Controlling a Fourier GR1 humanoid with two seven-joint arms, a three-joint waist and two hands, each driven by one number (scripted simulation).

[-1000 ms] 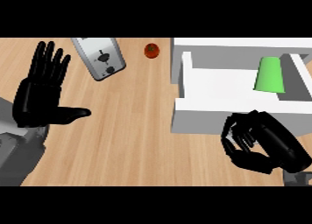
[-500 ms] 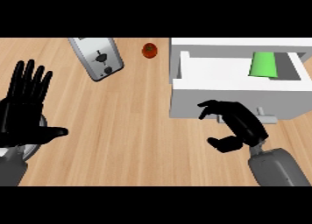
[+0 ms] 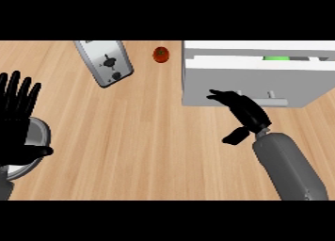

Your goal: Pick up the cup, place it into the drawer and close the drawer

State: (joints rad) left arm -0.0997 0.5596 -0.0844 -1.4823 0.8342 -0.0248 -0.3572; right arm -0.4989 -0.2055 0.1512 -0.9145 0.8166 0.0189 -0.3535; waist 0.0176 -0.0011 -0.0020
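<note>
We note the right robot hand [image 3: 241, 109] released, straight fingers on the drawer [image 3: 257, 80] front. The cup [image 3: 275, 59] sits inside, beyond its fingertips. Left robot hand [image 3: 11, 117] rests open, far left.

The drawer [image 3: 260, 82] has gone from wide open to nearly shut; only a sliver of the green cup [image 3: 276, 59] shows now, where a second ago most of it lay in view. The right robot hand [image 3: 242, 109] has moved from curled below the drawer to fingers stretched against its front. The left robot hand [image 3: 11, 117] has drifted lower and leftward
</note>
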